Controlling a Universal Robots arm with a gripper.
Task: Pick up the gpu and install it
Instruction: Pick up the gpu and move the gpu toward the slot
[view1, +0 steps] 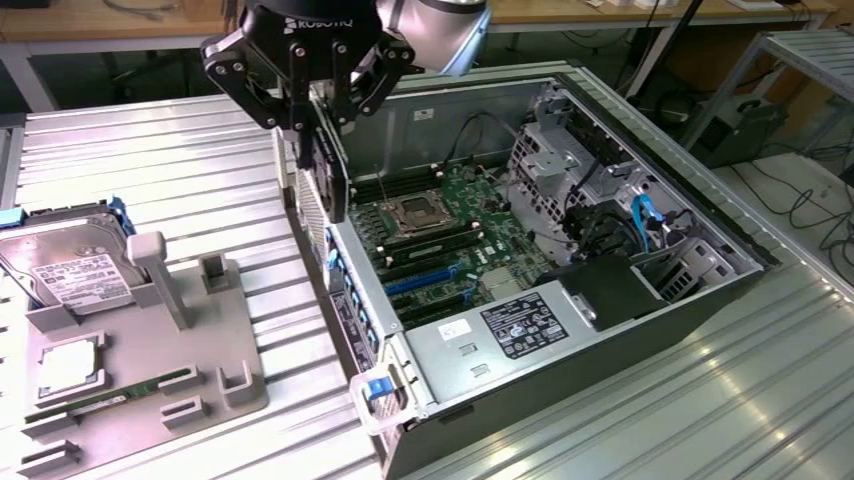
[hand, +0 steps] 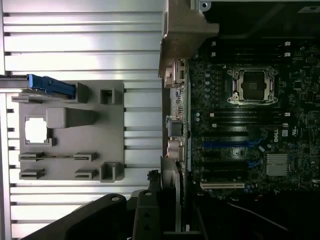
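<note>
In the upper left of the exterior view, the claw (view1: 318, 100) is pinching the gpu (view1: 331, 178) between partly closed fingers. It is gripping the top edge, so the card is hanging upright and edge-on. The card is hovering over the open case's (view1: 441, 110) wall beside the motherboard (view1: 447, 235), probably to line it up with the blue slots (view1: 427, 275).

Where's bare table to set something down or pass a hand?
Free: the ribbed table beyond the grey fixture, at the exterior view's left of the case; also the wide stretch at the exterior view's lower right. Crowded: the fixture, with the hard drive, the narrow strip between fixture and case, and that case edge, where the jaws hold the gpu.
</note>
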